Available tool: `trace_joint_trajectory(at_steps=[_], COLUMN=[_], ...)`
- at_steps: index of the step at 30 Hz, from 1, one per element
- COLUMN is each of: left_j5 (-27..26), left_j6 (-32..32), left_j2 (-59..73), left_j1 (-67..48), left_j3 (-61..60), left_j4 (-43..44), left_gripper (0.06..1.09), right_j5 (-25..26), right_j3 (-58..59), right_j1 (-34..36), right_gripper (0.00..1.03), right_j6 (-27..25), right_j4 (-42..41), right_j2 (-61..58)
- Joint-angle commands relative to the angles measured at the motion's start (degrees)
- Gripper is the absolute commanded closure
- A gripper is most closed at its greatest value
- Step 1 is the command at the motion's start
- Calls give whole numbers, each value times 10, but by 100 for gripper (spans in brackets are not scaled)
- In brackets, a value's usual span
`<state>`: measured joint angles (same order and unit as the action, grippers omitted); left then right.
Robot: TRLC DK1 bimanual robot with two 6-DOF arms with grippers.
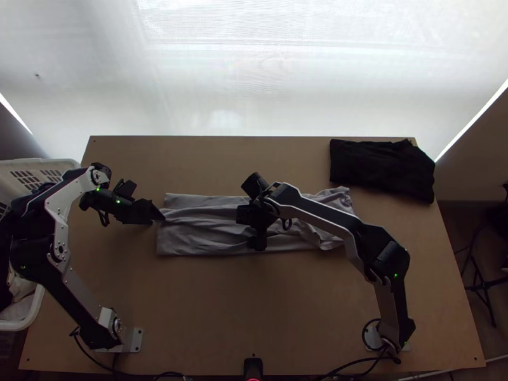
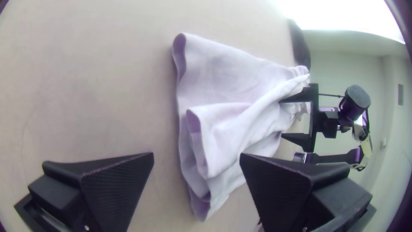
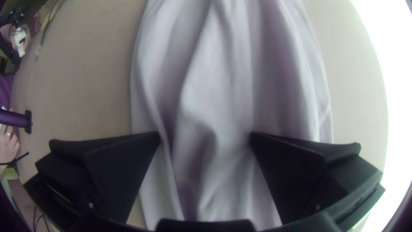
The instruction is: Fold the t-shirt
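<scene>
The left gripper [image 1: 160, 218] is at the left end of the grey t-shirt [image 1: 190, 239], which lies as a long folded strip, wrinkled and bunched toward its right end. In the left wrist view the left gripper [image 2: 196, 157] has its fingers wide apart, facing the loose layered end of the t-shirt [image 2: 227, 77]. Over the middle of the strip stands the right gripper [image 1: 255, 219], hiding part of the cloth. Seen from its own wrist, the right gripper [image 3: 205, 136] is open above lengthwise wrinkles of the t-shirt [image 3: 219, 86], nothing visibly pinched.
A folded black cloth [image 1: 381, 168] lies at the table's back right corner. A white basket [image 1: 39, 166] stands beyond the left edge. Bare wood [image 1: 254, 305] shows in front of the strip. In the right wrist view, a person's hand [image 3: 8, 146] is at the edge.
</scene>
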<state>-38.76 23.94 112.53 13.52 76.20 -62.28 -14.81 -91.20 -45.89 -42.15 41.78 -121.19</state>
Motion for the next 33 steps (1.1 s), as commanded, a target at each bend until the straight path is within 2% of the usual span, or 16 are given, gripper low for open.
trace_joint_trajectory(at_steps=[1, 9, 17, 18, 19, 20, 22, 27, 33], left_j5=[-1, -2, -82, -84, -90, -91, -95, -88, -79], left_j6=[0, 1, 62, 73, 86, 93, 95, 94, 70], left_j2=[39, 55, 43, 43, 44, 44, 45, 10, -75], left_j1=[-18, -75, -120, -124, -127, -130, -130, -128, -134], left_j3=[32, 32, 30, 28, 26, 25, 24, 18, 75], left_j4=[24, 21, -33, -37, -41, -41, -33, -25, -78], left_gripper=[10, 10, 11, 15, 26, 46, 107, 105, 105], right_j5=[2, 2, 2, 2, 2, 2, 2, 1, -3], right_j3=[4, 4, -2, -4, -4, -4, -4, -3, 12], right_j1=[1, 7, 14, 16, 17, 19, 27, 43, 58], right_gripper=[4, 4, 4, 4, 4, 4, 4, 4, 4], right_j6=[10, 10, 12, 13, 13, 13, 14, 21, 27], right_j4=[-5, -5, -5, -5, -5, -5, -5, -5, -16], right_j2=[-15, -21, -26, -26, -26, -26, -26, -22, 2])
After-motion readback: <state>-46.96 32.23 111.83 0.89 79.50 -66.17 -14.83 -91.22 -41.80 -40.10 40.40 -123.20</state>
